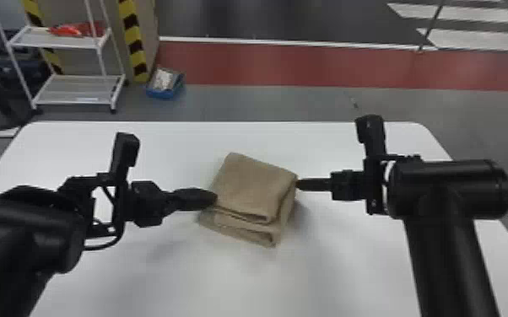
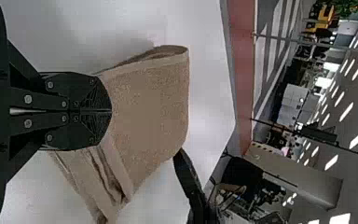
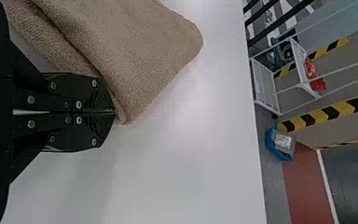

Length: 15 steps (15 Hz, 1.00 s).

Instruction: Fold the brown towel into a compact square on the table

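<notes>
While between one left hand point(image 1: 212, 198) and one right point(image 1: 299, 184), one towel point(image 1: 254, 185)

No label, number or sign can be read on anything here.

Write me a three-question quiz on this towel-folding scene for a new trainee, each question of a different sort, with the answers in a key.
1. Multiple choice: how does the brown towel lie on the table?
a) Spread out flat
b) Rolled into a tube
c) Folded in layers

2. True or false: the left tool and the right tool are at opposite sides of the towel, each with its fingers shut.

3. Fill in: on the floor beyond the table, by the post with yellow and black stripes, stands a bin coloured ____.

Key: 1 c; 2 true; 3 blue
</notes>
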Motion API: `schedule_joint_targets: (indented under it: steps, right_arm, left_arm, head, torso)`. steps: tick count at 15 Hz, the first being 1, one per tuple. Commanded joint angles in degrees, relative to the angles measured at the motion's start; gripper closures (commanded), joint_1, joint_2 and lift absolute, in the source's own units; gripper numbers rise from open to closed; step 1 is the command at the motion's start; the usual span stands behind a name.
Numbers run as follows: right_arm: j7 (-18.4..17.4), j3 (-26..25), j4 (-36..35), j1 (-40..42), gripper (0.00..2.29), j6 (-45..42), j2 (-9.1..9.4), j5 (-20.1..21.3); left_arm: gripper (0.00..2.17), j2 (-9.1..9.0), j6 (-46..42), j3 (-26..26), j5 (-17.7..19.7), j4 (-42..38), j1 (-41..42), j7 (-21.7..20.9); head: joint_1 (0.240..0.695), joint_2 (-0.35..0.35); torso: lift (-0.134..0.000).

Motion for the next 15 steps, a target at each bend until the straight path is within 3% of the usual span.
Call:
schedule_joint_targets:
  steps: [1,6,10,13,14,15]
  right_arm:
    - [-1.1,1.0,4.1,-1.6,2.04,-5.6,0.05,-1.9]
    - [-3.6,2.4,10.9,-3.6,2.04,-16.5,0.05,-6.3]
    - [-4.9,4.5,11.9,-4.0,2.04,-16.9,0.05,-6.8]
    - [-5.3,2.6,2.2,0.9,2.03,-7.7,0.05,-4.7]
    - [-6.4,2.2,-2.7,2.9,1.94,-4.7,0.05,-2.3]
    - [-7.1,1.9,-7.7,5.0,1.50,-3.3,0.05,-1.2]
  left_arm:
    - [1.95,-0.18,0.0,0.0,0.0,-0.5,1.6,-0.6]
    - [1.95,-0.18,1.9,0.0,-0.2,-6.9,6.0,-1.5]
    - [1.95,-0.27,3.2,0.8,-0.8,-10.2,7.1,-1.3]
    - [1.95,0.35,3.3,6.9,0.1,-13.2,8.0,-1.5]
    - [1.94,0.70,3.7,9.4,0.9,-14.6,8.1,-1.5]
    - [1.79,1.05,4.2,12.6,2.5,-16.3,8.7,-1.3]
  head:
    - [0.695,-0.083]
    - [0.695,-0.068]
    - [0.695,-0.058]
    - [0.695,-0.046]
    - [0.695,-0.042]
    - [0.695,-0.039]
  torso:
    - [-0.128]
    - [-0.128]
    - [-0.128]
    - [-0.128]
    - [-0.128]
    - [-0.128]
